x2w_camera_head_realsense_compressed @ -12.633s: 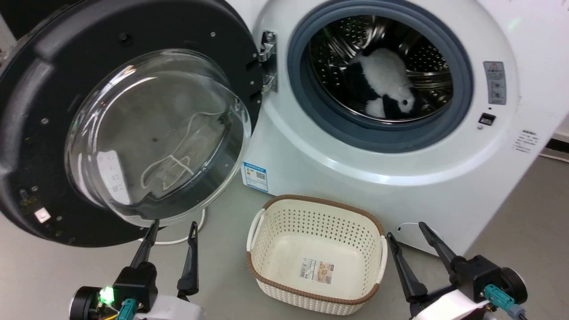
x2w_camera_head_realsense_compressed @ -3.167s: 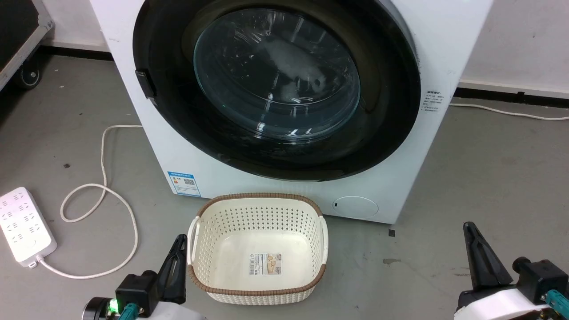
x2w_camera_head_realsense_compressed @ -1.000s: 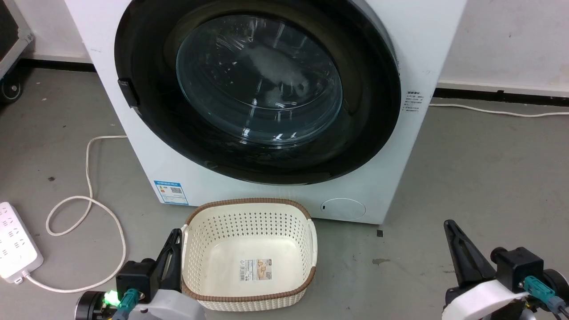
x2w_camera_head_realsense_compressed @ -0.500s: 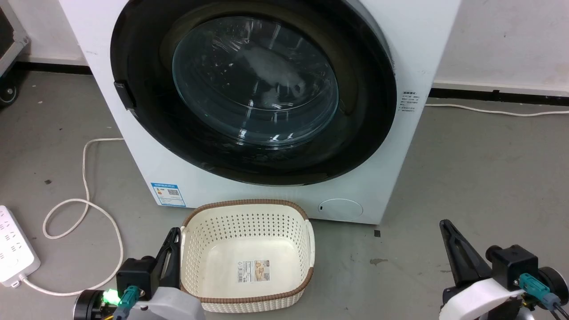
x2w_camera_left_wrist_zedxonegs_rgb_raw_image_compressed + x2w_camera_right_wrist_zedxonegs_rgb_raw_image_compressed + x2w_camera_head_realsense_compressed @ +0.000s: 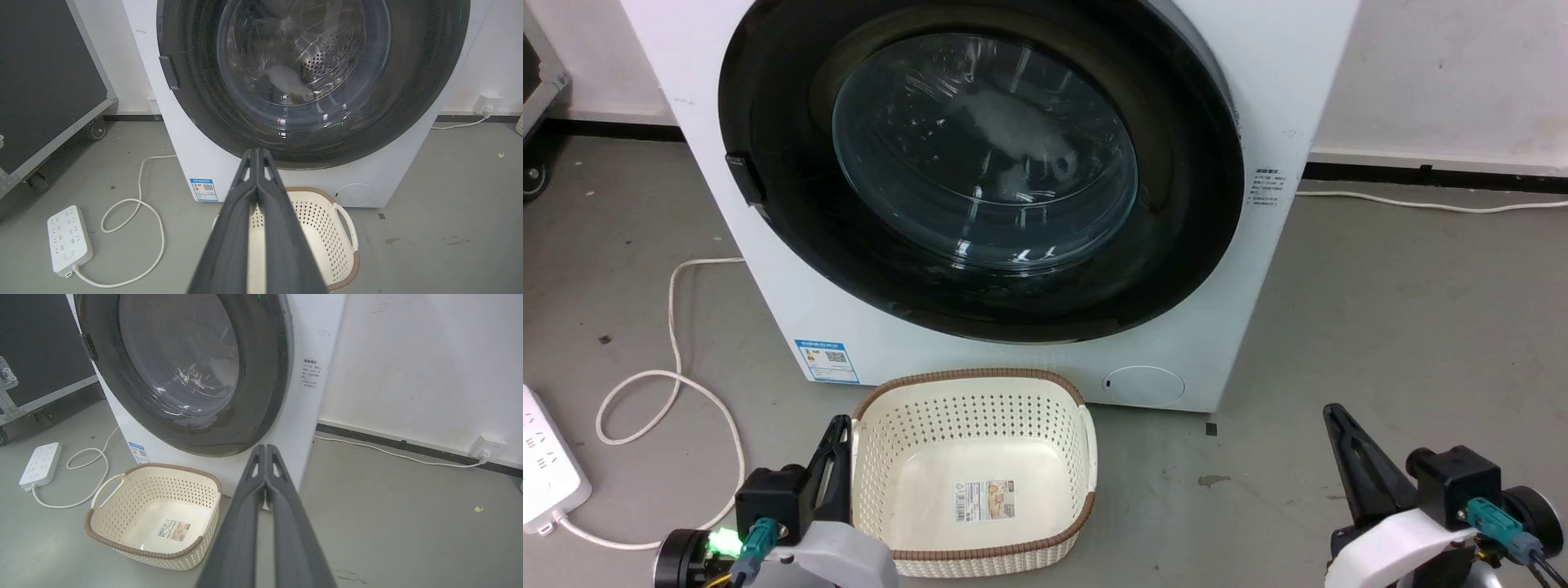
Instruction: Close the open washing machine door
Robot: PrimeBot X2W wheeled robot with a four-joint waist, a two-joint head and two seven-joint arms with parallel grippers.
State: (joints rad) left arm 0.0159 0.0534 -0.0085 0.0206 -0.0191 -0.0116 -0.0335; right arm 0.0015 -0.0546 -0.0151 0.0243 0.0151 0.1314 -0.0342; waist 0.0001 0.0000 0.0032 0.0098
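A blue label [image 5: 827, 361] stands low on the left of the washing machine [image 5: 1298, 82] front. It bears a square code; its wording is too small to read. A block of small print [image 5: 1266, 189] stands near the front's right edge, illegible. A sticker [image 5: 985, 500] with a barcode lies on the basket [image 5: 968, 377] floor, its text unreadable.

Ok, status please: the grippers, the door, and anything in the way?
Left gripper, right gripper: shut, empty. Washing machine door looks closed. Basket in front, not blocking.
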